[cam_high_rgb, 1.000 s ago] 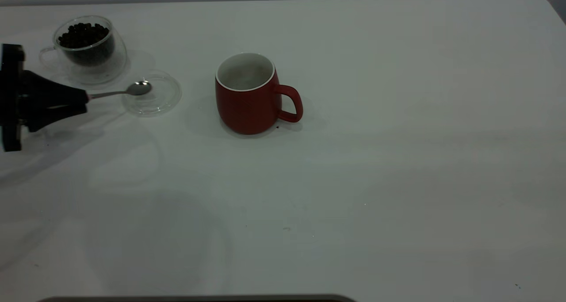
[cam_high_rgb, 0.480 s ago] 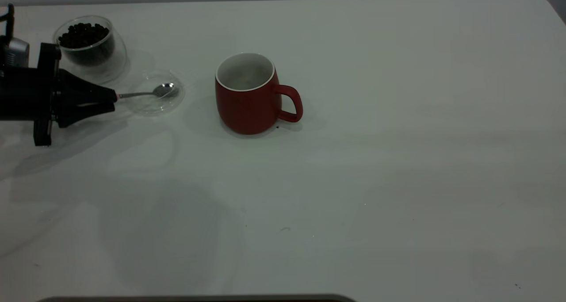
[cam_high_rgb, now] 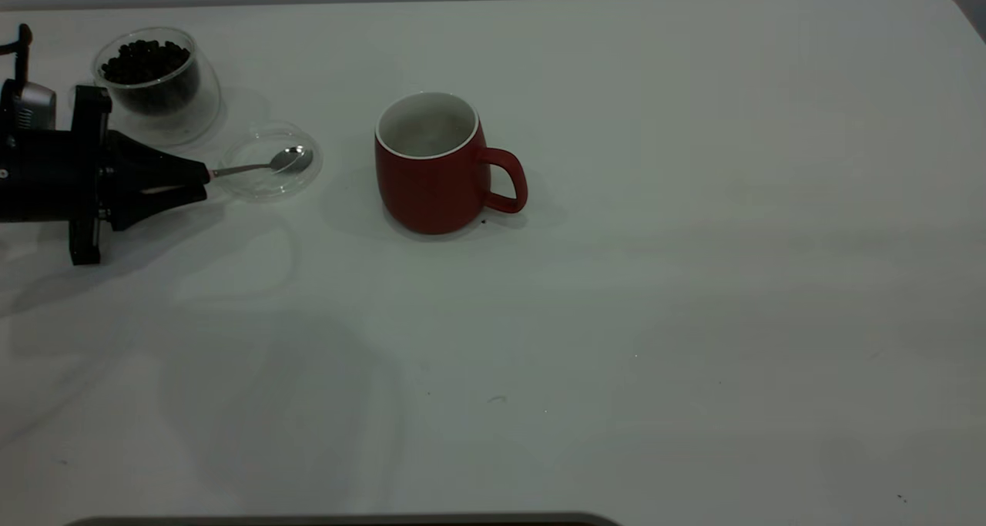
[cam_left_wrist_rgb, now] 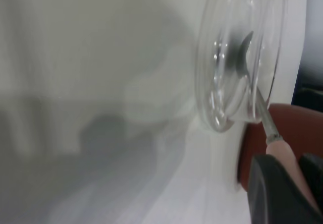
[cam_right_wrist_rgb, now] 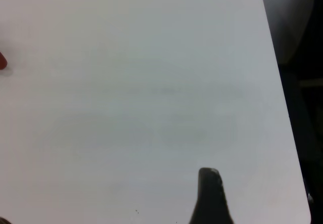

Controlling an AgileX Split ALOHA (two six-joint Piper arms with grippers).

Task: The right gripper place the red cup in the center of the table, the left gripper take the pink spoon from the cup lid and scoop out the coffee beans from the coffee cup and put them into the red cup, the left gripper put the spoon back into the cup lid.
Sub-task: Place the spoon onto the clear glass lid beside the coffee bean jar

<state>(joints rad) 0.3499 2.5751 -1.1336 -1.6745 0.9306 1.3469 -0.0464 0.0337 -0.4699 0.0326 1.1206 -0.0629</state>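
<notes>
Since a second ago the left gripper has travelled right from the table's left edge, carrying the pink spoon with it, so the spoon's bowl now sits toward the right side of the cup lid instead of at its left rim; over the last half second it has barely shifted. The black, cone-shaped gripper lies nearly level, pointing right, its tip pinched on the spoon's pale pink handle, which the left wrist view shows between the dark fingers. From the tip the thin shiny metal neck reaches right to the polished oval bowl over the lid. Whether the bowl touches the glass cannot be told.

The lid is a shallow round disc of clear glass with a raised rim, lying flat on the white table. Just beyond it to the far left stands the coffee cup, rounded, clear and double-walled, holding a heap of dark coffee beans. To the right of the lid, near the middle, stands the red cup, smooth dark red ceramic with a white inside and rim, its loop handle turned right. One dark finger of the right gripper shows in the right wrist view above bare table near its right edge.
</notes>
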